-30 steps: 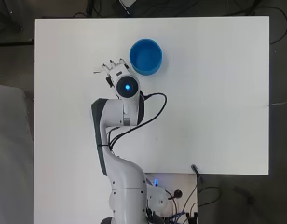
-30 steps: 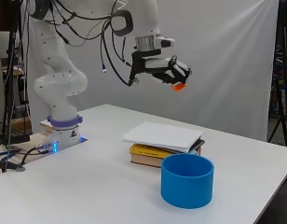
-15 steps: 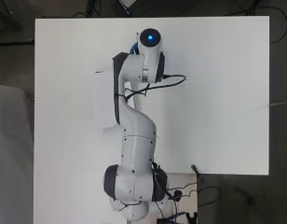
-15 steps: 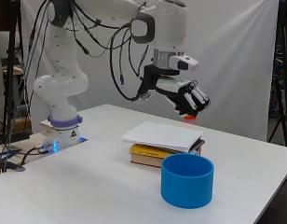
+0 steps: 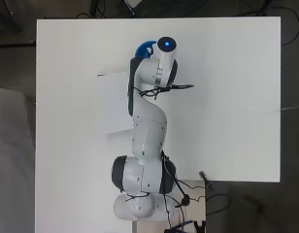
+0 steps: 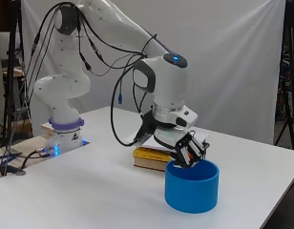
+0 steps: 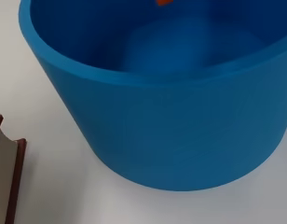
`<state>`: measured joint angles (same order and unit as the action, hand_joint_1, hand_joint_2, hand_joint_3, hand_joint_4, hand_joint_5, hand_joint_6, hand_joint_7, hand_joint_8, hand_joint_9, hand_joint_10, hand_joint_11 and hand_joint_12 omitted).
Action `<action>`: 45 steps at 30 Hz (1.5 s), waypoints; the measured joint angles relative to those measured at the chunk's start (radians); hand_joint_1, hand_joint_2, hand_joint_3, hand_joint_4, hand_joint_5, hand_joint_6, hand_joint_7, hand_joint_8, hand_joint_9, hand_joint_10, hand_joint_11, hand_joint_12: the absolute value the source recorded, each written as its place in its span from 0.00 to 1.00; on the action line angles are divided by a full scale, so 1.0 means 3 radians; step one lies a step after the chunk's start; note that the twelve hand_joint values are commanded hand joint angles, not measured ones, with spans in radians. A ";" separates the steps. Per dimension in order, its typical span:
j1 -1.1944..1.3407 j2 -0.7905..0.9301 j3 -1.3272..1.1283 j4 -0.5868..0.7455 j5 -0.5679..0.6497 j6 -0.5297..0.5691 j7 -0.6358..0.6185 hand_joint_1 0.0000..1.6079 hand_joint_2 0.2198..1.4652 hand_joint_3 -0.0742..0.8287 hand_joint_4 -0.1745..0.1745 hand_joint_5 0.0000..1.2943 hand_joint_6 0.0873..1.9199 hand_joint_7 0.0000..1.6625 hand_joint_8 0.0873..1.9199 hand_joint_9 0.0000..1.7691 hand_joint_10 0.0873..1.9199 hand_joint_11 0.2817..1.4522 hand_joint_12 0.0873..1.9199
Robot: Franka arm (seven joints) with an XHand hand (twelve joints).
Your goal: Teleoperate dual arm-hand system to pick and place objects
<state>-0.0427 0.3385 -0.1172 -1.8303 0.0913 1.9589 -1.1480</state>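
— So where was the hand point(image 6: 189, 151) at that moment?

— Right at the rim of the blue bucket point(image 6: 192, 186), on the side facing the arm, with its fingers point(image 6: 197, 149) curled and dipping just over the lip. They were clamped on a small orange piece.

— And the thing being moved?

— A small orange object point(image 7: 164, 2) showed in the wrist view, only a sliver of it at the picture's edge, lying over the bucket's hollow. It was still held in the fingers. My guess is that the hand was held low over the opening so the piece would land inside rather than bounce out.

— Where did the bucket stand?

— Near the far edge of the white table point(image 5: 227, 87), opposite the arm's base (in the overhead view the arm covered nearly all of it, leaving a blue crescent point(image 5: 142, 48)). Just beside it, toward the base, lay a yellow book point(image 6: 151, 159) with a white sheet or cover on top, apart from the bucket.

— Any writing or labels?

— None that I could read, on the bucket or the book.
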 joint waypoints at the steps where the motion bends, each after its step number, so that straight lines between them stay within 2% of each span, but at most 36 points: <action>1: -0.0005 0.0070 0.0016 0.0052 0.0003 -0.0003 -0.0009 0.49 0.83 0.08 0.81 0.41 0.50 0.49 0.73 0.62 0.77 0.41 0.71; 2: -0.0010 0.0158 0.0033 0.0118 0.0007 -0.0044 -0.0019 0.30 0.71 0.06 0.73 0.24 0.26 0.29 0.41 0.37 0.47 0.25 0.43; 3: -0.0010 0.0240 0.0044 0.0179 0.0001 -0.0102 -0.0015 0.16 0.59 0.05 0.73 0.13 0.11 0.15 0.19 0.20 0.24 0.15 0.23; 4: -0.0012 0.0314 0.0056 0.0249 -0.0011 -0.0179 0.0021 0.08 0.52 0.06 0.74 0.06 0.03 0.08 0.07 0.11 0.11 0.10 0.10; 5: -0.0019 0.0387 0.0067 0.0337 -0.0011 -0.0263 0.0097 0.04 0.51 0.07 0.76 0.03 0.00 0.04 0.01 0.07 0.03 0.10 0.03; 6: -0.0028 0.0463 0.0078 0.0457 0.0012 -0.0344 0.0206 0.02 0.52 0.09 0.78 0.01 0.00 0.02 0.00 0.06 0.00 0.10 0.00; 10: -0.0042 0.0671 0.0119 0.1022 0.0071 -0.0615 0.0553 0.00 0.58 0.10 0.81 0.00 0.00 0.00 0.00 0.08 0.00 0.11 0.00; 13: -0.0041 0.0672 0.0139 0.1295 0.0079 -0.0763 0.0575 0.00 0.61 0.09 0.80 0.02 0.00 0.03 0.00 0.11 0.00 0.10 0.00; 16: -0.0036 0.0469 0.0168 0.1184 0.0095 -0.0713 0.0530 0.03 0.61 0.08 0.76 0.08 0.00 0.09 0.00 0.16 0.00 0.12 0.00; 18: -0.0030 0.0244 0.0192 0.0961 0.0074 -0.0703 0.0525 0.07 0.57 0.07 0.72 0.11 0.00 0.11 0.00 0.20 0.00 0.13 0.00; 21: -0.0026 0.0000 0.0219 0.0652 0.0055 -0.0859 0.0480 0.12 0.51 0.07 0.60 0.18 0.00 0.16 0.00 0.25 0.00 0.15 0.00; 23: -0.0022 -0.0062 0.0241 0.0579 0.0052 -0.1005 0.0438 0.13 0.50 0.07 0.56 0.20 0.00 0.18 0.00 0.26 0.00 0.14 0.00; 27: -0.0008 -0.0276 0.0284 0.0723 0.0048 -0.1122 0.0345 0.11 0.53 0.09 0.55 0.22 0.00 0.24 0.00 0.28 0.00 0.14 0.00; 31: 0.0027 -0.0801 0.0337 0.0717 0.0033 -0.1129 0.0305 0.10 0.56 0.10 0.58 0.24 0.00 0.26 0.00 0.30 0.00 0.15 0.00; 35: 0.0089 -0.1443 0.0409 0.0113 0.0003 -0.1103 0.0278 0.10 0.59 0.10 0.59 0.25 0.00 0.28 0.00 0.31 0.00 0.16 0.00; 41: 0.0216 -0.2523 0.0538 -0.1281 -0.0010 -0.1028 0.0313 0.09 0.60 0.08 0.58 0.25 0.00 0.30 0.00 0.32 0.00 0.17 0.00; 45: 0.0255 -0.3012 0.0586 -0.1913 0.0046 -0.1015 0.0441 0.09 0.60 0.08 0.57 0.25 0.00 0.26 0.00 0.28 0.00 0.15 0.00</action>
<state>0.0339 -0.5651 0.0587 -2.4041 0.1051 1.6544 -1.0156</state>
